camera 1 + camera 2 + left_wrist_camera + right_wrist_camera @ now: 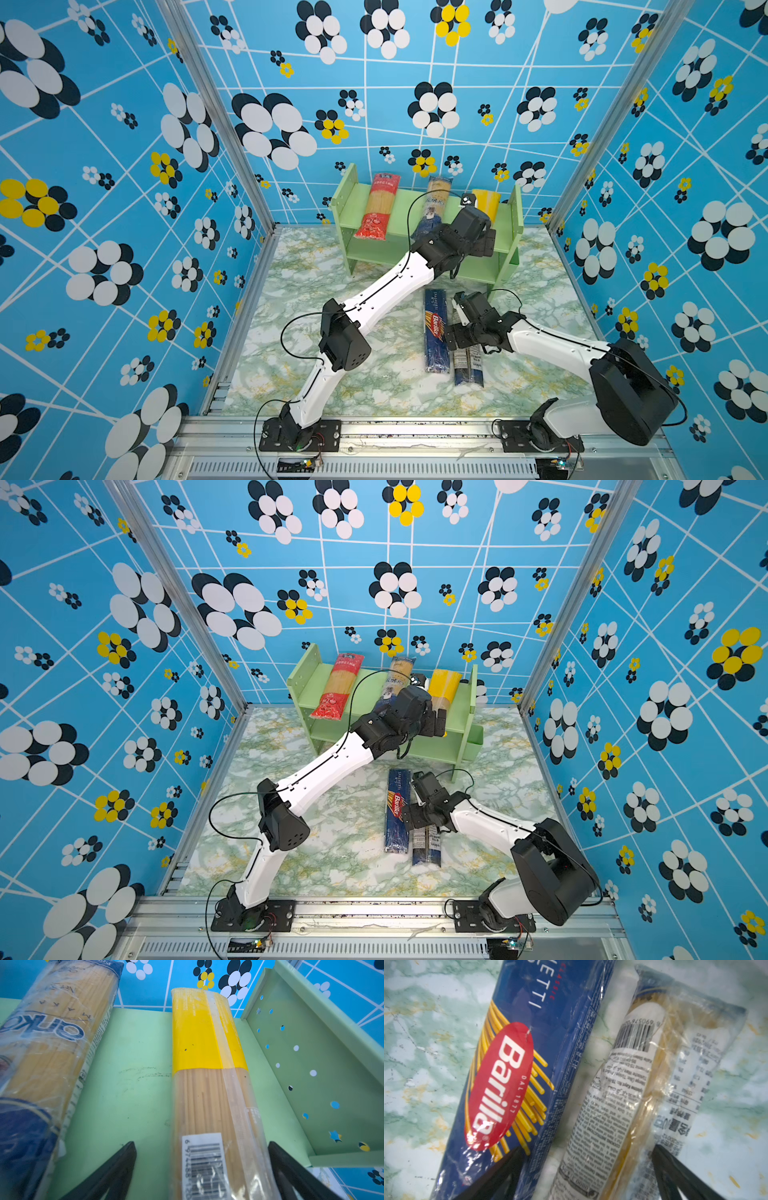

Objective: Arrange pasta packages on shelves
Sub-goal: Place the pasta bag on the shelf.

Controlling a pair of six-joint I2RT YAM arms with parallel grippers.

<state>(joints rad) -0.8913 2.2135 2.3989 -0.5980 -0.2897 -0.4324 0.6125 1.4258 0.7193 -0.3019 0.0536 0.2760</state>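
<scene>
We are seeing the left arm reaching diagonally forward and to the right from its base at front left, elbow bent, forearm rising toward the back. Its wrist is pointing forward, and the left claw is holding its jaws wide apart, both black fingers showing in the wrist view. We are seeing the right arm folding back on itself, its large joint housing sitting at front right, forearm running inward to the left. Its wrist is tilting downward, and the right claw is likewise standing with jaws spread wide.
</scene>
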